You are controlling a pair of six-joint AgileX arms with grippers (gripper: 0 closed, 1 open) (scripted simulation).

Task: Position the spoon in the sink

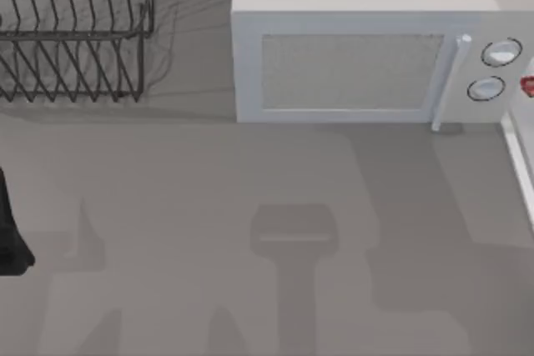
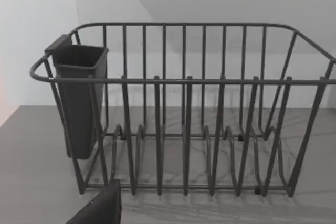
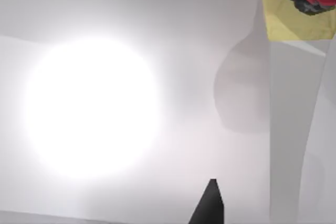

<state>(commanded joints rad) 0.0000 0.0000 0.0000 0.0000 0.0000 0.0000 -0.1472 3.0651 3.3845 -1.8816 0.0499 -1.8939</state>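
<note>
Left arm [image 1: 10, 235] sits at the table's edge, well left of the microwave [image 1: 350, 56] and nearer the camera. Its left gripper [image 2: 100, 209] faces the dish rack [image 2: 184, 114], which stands just left of the microwave. Spread or pressed together, I cannot tell, and the same goes for the right gripper [image 3: 210, 207].

Where the spoon lies, I cannot tell.

The left wrist view picks out a dark cutlery cup [image 2: 80, 98] hung on the rack's end. The right wrist view catches a yellow-and-red object [image 3: 296, 11] against white.

Bare grey table [image 1: 209, 206] runs wide in front of the microwave, and a white rim [image 1: 517, 156] edges it to the microwave's right.

Left arm [image 1: 10, 239] black, matte; tool fingertip [image 3: 210, 205] dark, pointed.
</note>
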